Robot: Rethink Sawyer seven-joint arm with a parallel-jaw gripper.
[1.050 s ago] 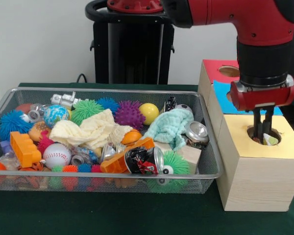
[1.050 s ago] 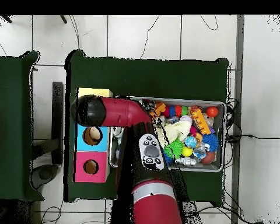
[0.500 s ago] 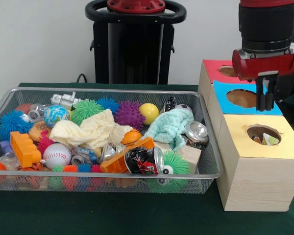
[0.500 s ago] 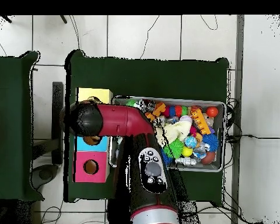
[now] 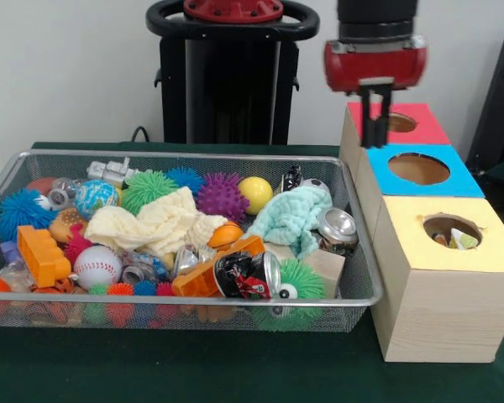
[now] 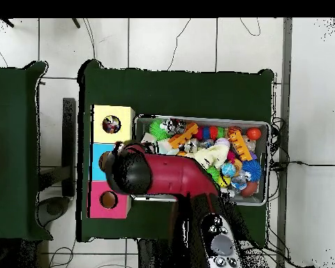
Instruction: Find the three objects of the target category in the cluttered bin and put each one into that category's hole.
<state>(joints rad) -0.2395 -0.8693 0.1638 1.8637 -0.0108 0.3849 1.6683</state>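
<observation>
Hung empty with fingers drawn together, gripper (image 5: 375, 134) above the red and blue boxes by the bench's edge; bin (image 5: 363, 277) mid-bench, yellow box's hole (image 5: 452, 231) beside it; best searched under the cream cloth (image 5: 155, 225) for the target category's objects.

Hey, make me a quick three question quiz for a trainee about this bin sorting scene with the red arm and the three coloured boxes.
1. True or false: the gripper hangs over the wire bin.
2. Which box top lies nearest the front camera? A) red B) blue C) yellow
3. Fill in: the mint-green cloth lies in the bin beside a silver ____.

Key
1. False; it hangs by the red-topped box, at the bin's far right corner, carrying nothing.
2. C; the yellow-topped box, whose hole shows something inside. The blue-topped box sits behind it.
3. Can.
</observation>
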